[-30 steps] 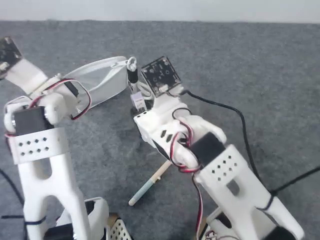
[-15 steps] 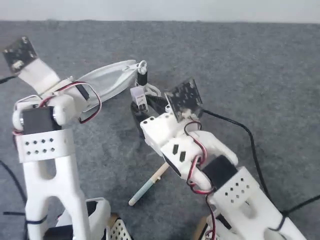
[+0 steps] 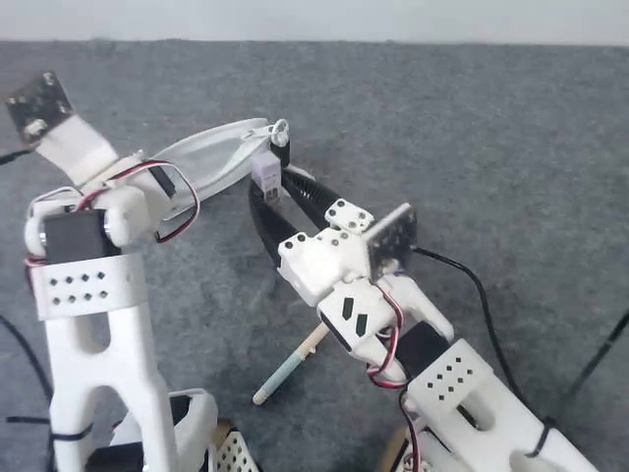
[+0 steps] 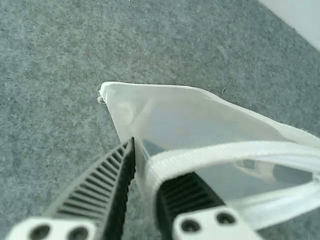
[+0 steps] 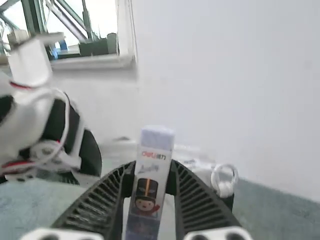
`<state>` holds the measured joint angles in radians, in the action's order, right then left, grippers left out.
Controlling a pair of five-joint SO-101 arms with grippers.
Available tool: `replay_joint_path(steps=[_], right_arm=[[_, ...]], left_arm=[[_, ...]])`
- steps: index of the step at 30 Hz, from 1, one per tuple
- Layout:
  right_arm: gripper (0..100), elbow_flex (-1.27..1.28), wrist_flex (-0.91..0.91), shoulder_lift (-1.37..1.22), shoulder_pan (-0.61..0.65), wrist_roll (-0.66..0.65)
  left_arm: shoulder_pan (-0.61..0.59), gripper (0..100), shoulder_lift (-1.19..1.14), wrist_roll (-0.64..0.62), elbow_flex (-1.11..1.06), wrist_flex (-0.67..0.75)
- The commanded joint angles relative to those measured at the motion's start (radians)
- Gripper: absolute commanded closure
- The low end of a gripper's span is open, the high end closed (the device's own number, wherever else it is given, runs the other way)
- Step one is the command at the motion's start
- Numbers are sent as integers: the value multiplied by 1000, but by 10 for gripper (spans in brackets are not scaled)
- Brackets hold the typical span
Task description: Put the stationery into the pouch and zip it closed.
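A white translucent pouch lies at the back left of the grey carpet, its mouth open. My left gripper is shut on the pouch's zipper rim and holds that edge up. My right gripper is shut on a small white eraser with a blue end, held upright just beside the pouch's mouth. The zipper's ring pull hangs right behind the eraser. A pen with a beige end lies on the carpet in front, below the right arm.
Both arm bases stand at the near edge, the left arm's column and the right arm's body. A black cable runs off to the right. Open carpet spreads to the back right.
The right arm has tipped its gripper up, carrying the eraser a little higher and nearer the pouch's mouth. The left arm shifted the pouch's edge slightly, then kept still.
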<state>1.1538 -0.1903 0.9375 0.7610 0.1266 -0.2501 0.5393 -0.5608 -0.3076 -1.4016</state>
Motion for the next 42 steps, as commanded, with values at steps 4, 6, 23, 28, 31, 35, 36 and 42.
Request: replay_joint_path(steps=[4,6,23,28,31,35,36,42], right_arm=[[991,-18,-127,21,2,3],[991,-49,-176,-25,2,2],[991,-473,-527,-687,-39,0],[991,-529,-651,-903,-21,-117],[991,-532,-825,-1030,-19,-212],[991,-532,-955,-1165,-10,-285],[991,-532,-969,-1193,-8,-295],[991,-534,-989,-1250,-8,-298]], left_arm=[[12,988,14,-14,27,-3],[12,988,14,-14,25,-3],[12,988,11,-14,21,-2],[12,988,8,-14,21,-2],[12,988,8,-14,21,-2],[12,988,8,-14,13,12],[12,988,8,-15,5,25],[12,988,14,-15,-13,48]])
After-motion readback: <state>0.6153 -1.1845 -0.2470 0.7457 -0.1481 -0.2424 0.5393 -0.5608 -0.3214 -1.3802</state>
